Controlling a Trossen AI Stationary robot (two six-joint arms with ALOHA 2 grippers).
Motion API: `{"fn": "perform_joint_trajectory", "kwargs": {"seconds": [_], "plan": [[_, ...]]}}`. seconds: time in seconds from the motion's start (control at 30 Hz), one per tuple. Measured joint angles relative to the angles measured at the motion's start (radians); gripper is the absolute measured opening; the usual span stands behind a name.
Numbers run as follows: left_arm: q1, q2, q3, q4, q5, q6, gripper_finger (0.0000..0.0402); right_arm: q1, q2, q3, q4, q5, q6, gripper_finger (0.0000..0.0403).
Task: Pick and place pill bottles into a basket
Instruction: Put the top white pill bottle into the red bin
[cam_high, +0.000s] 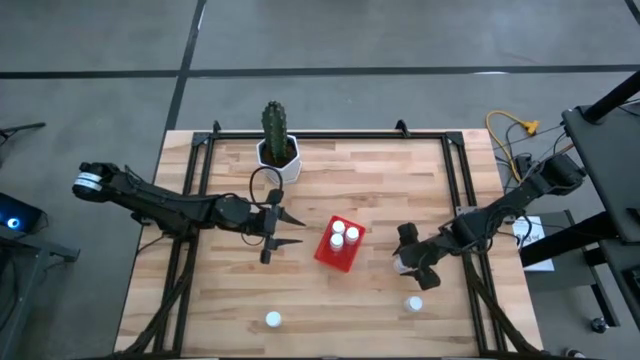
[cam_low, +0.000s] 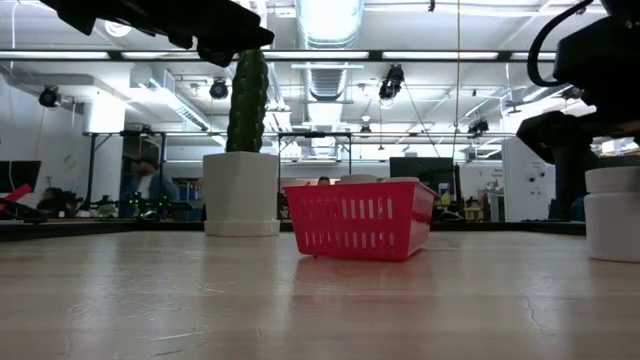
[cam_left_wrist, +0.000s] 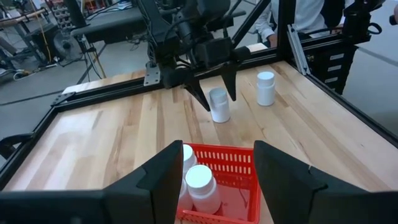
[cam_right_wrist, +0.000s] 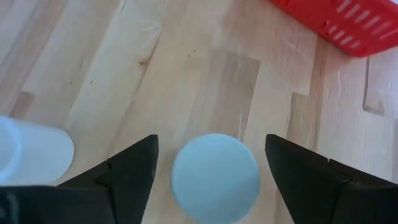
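Wooden tabletop (cam_right_wrist: 205, 68): pill bottle (cam_right_wrist: 214, 176) between open right tool's (cam_right_wrist: 211, 168) fingers.

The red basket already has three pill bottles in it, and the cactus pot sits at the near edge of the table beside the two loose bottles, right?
Not quite. The red basket does hold three pill bottles, but the cactus pot stands at the far edge of the table, away from the loose bottles. The high view shows it.

Bright, even overhead light; soft shadows, blurred close foreground.
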Motion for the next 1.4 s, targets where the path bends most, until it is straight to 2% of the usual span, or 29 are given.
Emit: {"fn": "perform_joint_trajectory", "kwargs": {"seconds": [0.23,0.47,0.63,0.9,1.13,1.4], "plan": [[0.001,0.000,0.000,0.000,0.000,0.000,0.0178,0.000,0.021,0.002,-0.014,-0.008,0.000,0.0250],[0.000,0.000,0.000,0.000,0.000,0.000,0.0178,0.000,0.035,0.002,-0.002,-0.011,-0.008,0.0165],[0.000,0.000,0.000,0.000,0.000,0.000,0.0178,-0.001,0.033,0.024,-0.008,-0.008,-0.048,0.0164],[0.000,0.000,0.000,0.001,0.000,0.000,0.0178,-0.028,0.033,0.144,-0.017,-0.002,-0.150,0.0164],[0.000,0.000,0.000,0.004,0.000,0.000,0.0178,-0.122,0.034,0.235,-0.015,0.003,-0.262,0.0164],[0.000,0.000,0.000,0.005,0.000,0.000,0.0178,-0.222,0.035,0.265,0.037,0.000,-0.345,0.0164]]}}
